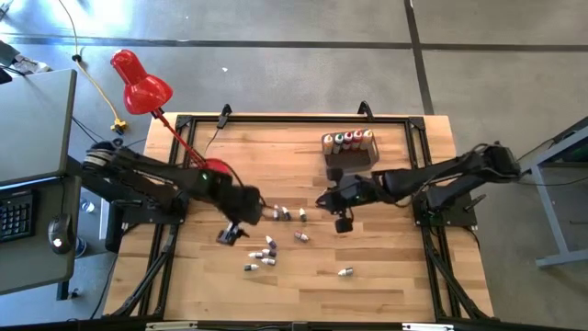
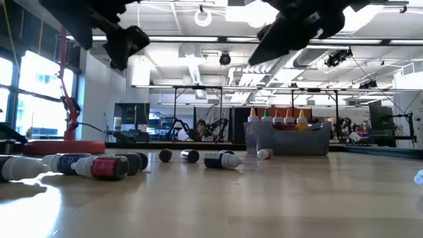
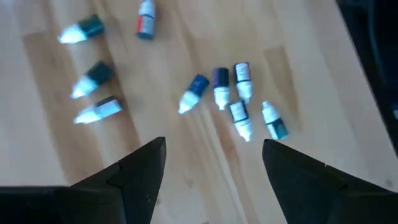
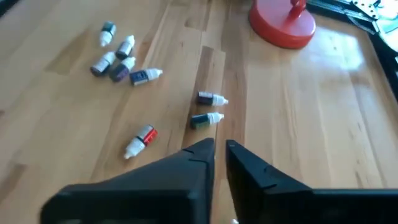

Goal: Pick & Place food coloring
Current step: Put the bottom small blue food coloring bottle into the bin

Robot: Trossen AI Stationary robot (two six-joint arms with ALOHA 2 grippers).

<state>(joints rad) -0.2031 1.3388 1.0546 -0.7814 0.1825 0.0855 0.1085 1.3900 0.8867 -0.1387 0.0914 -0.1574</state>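
Observation:
Several tiny dark-and-white food coloring bottles lie on their sides on the wooden table: a cluster, a pair, a single one and one near the front. Taller coloured bottles stand upright in the grey tub at the back. My left gripper hangs open above the table, left of the cluster, with nothing between its fingers. My right gripper hovers in front of the tub, right of the pair. Its fingers stand a narrow gap apart and hold nothing.
A red desk lamp leans over the back left corner, its round base on the table just behind my left arm. A black frame runs along the table's edges. Bare wood lies at the front right.

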